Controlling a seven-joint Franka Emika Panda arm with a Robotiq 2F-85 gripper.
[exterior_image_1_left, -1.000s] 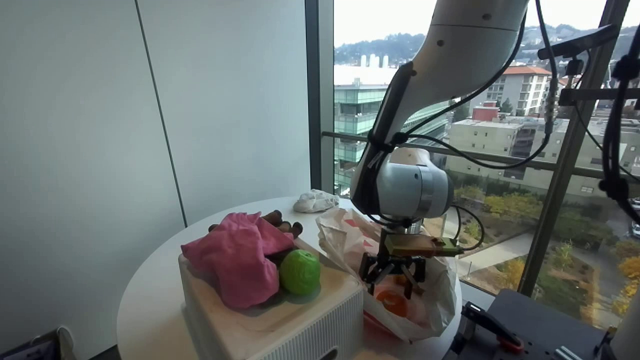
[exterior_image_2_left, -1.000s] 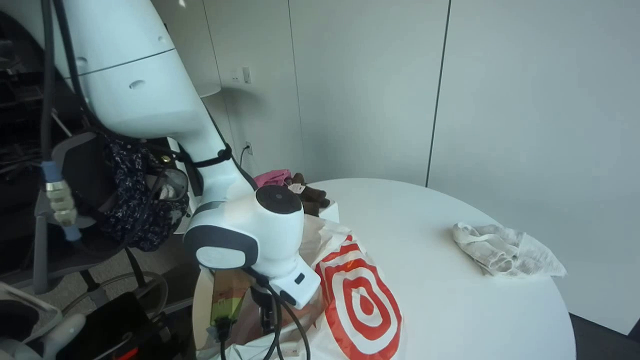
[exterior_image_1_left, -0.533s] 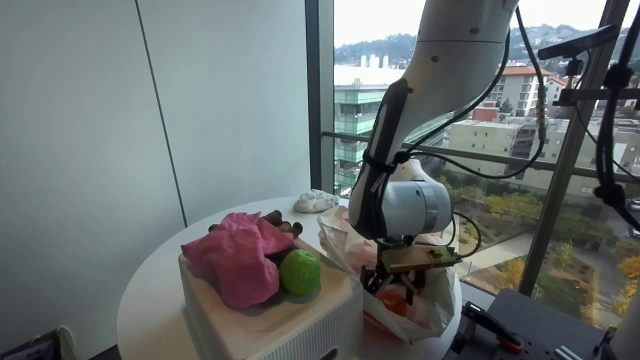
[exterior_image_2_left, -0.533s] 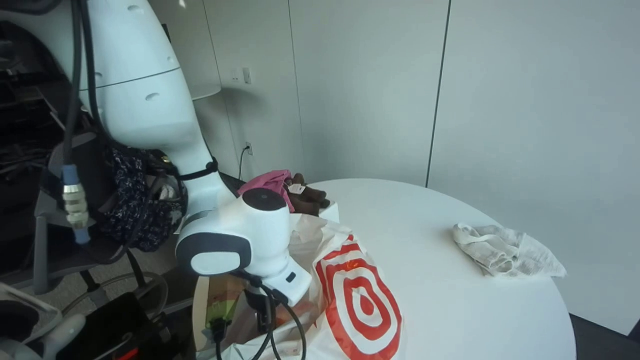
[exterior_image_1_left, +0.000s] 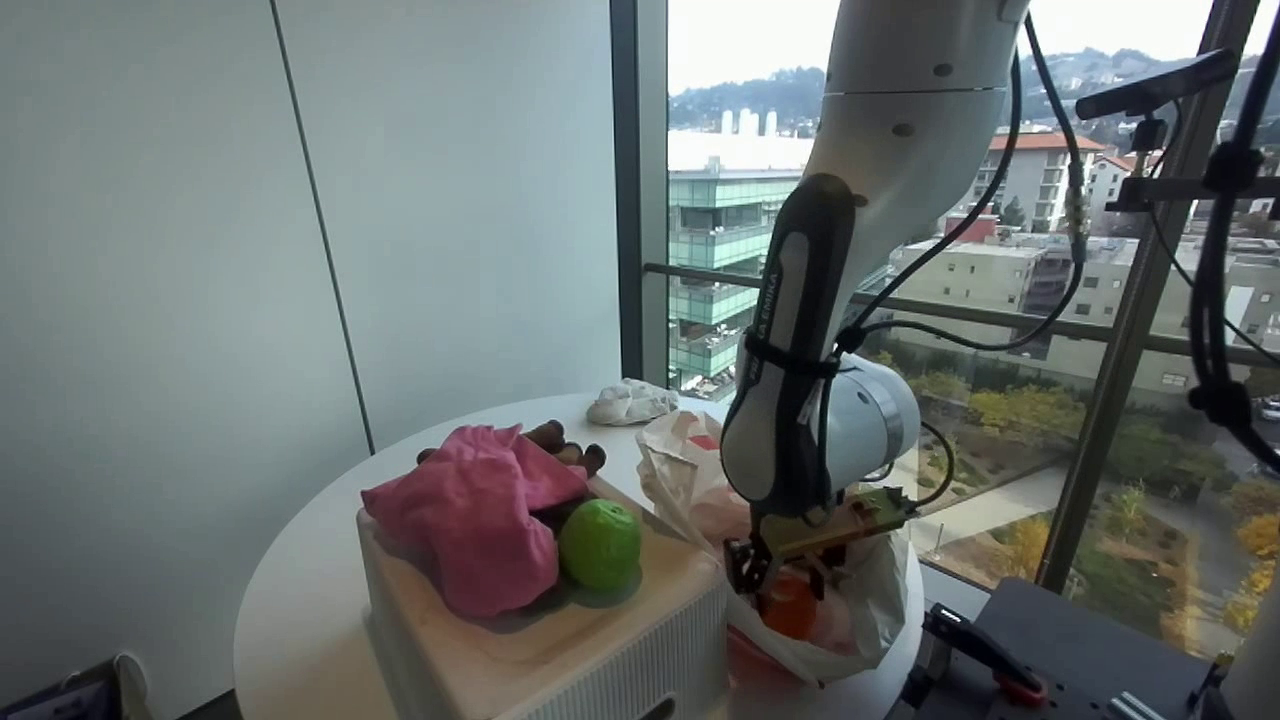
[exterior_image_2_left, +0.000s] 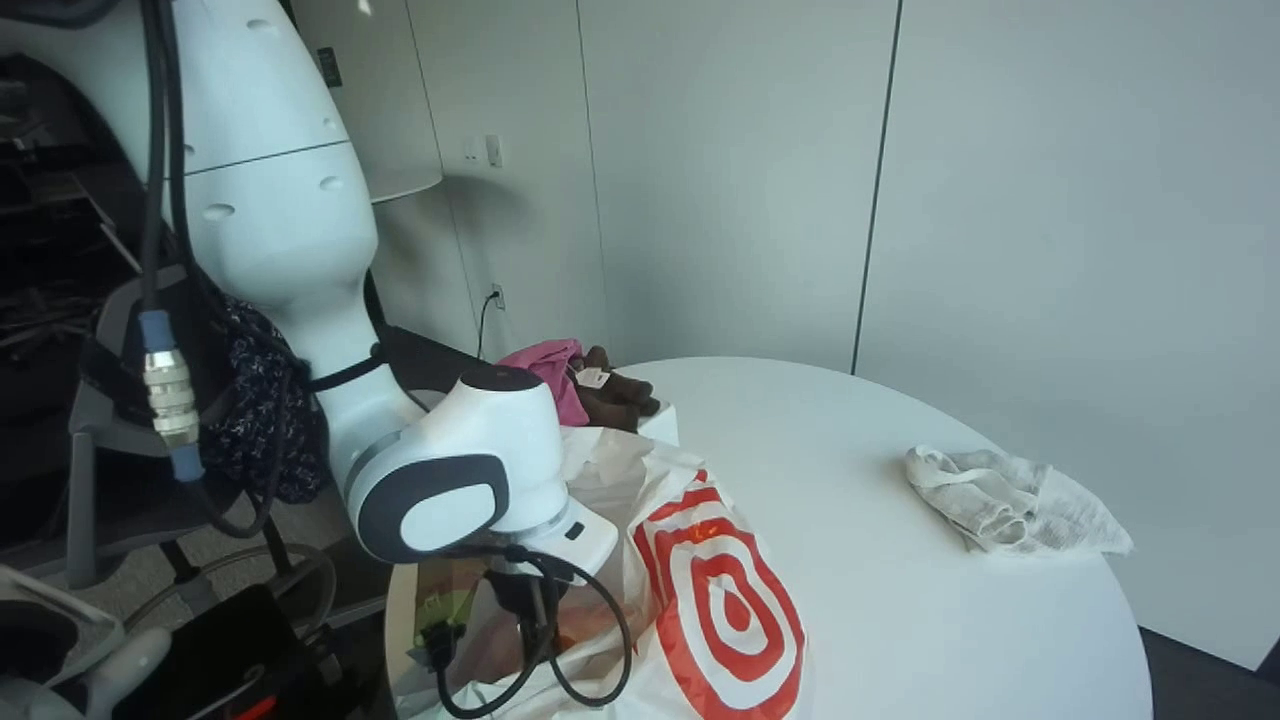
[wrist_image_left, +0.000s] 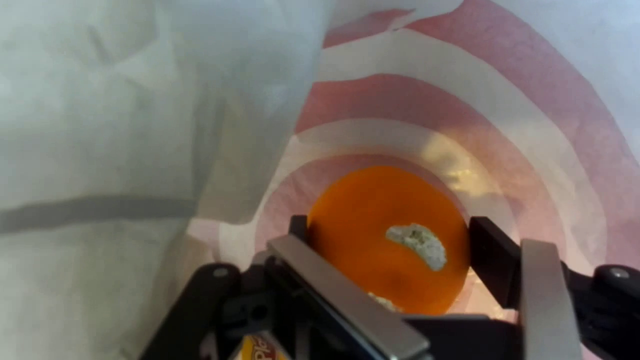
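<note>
With our tool (wrist_image_left: 391, 235) spread wide, we judge the patchy orange ball (wrist_image_left: 377, 217) between its fingertips (wrist_image_left: 492, 260), inside the shopping bag (exterior_image_2_left: 738, 610), light and slightly soft, best held across its middle.

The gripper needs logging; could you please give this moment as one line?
Gripper: jaws flanking round orange object | grip: unclear | location: inside white bag | nearby: green object on box

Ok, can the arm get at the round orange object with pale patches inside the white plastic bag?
Probably yes: in the wrist view, the black two-fingered gripper straddles the orange object, and the bag's loose wall hangs to one side, not over it. Whether the jaws touch it, I can't tell.
</note>
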